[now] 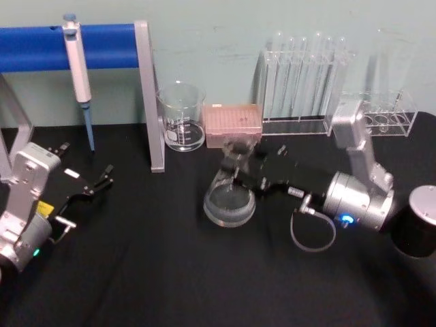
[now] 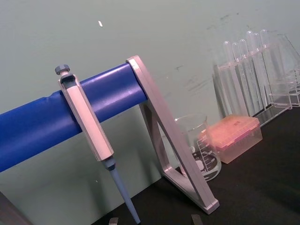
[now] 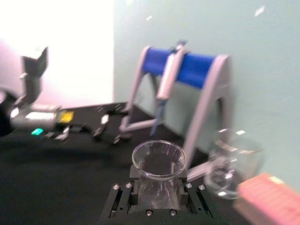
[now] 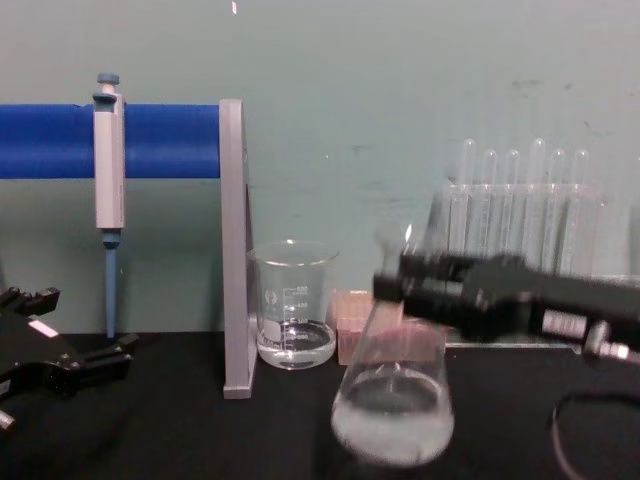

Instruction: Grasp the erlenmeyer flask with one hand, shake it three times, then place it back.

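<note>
One right pincer [image 1: 239, 155] clamping tilted erlenmeyer flask [image 1: 230, 201], mouth up, left pincer [image 1: 101, 179] spread

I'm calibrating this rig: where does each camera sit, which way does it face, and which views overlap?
Head: up high, looking down on the table; both arms show, left tool open, right tool clamping the erlenmeyer flask.
Chest: low, facing forward across the table; both tools at its sides.
Left wrist: on the parked left arm, facing the pipette and beaker.
Right wrist: looks along its tool into the flask's mouth.
Shared: head and chest both show flask, beaker and pipette.
</note>
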Motion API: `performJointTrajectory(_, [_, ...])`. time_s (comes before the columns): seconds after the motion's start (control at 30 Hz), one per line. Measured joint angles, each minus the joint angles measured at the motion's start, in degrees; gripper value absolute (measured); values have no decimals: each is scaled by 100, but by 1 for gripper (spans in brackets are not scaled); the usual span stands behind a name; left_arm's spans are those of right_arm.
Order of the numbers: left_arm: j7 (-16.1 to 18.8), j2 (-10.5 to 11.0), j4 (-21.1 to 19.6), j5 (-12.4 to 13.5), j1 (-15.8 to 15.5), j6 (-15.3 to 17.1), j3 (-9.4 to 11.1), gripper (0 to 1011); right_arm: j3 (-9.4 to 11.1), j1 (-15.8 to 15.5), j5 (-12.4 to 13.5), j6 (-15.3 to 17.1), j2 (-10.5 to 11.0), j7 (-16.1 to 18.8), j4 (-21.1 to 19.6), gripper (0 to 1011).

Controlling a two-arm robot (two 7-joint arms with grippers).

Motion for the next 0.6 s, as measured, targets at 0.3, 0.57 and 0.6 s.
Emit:
performJointTrajectory(0.3, [0,0,0,0,0,0,0,1001,576,-461,-201,218,65,-1229,-1000,457])
performJointTrajectory(0.57, [0,0,0,0,0,0,0,1001,927,-808,-485,475,21,-2061,-1575,457])
performJointTrajectory(0.6, [0,0,0,0,0,0,0,1001,985,-865,-507,500,-2,-2151,-1631,457])
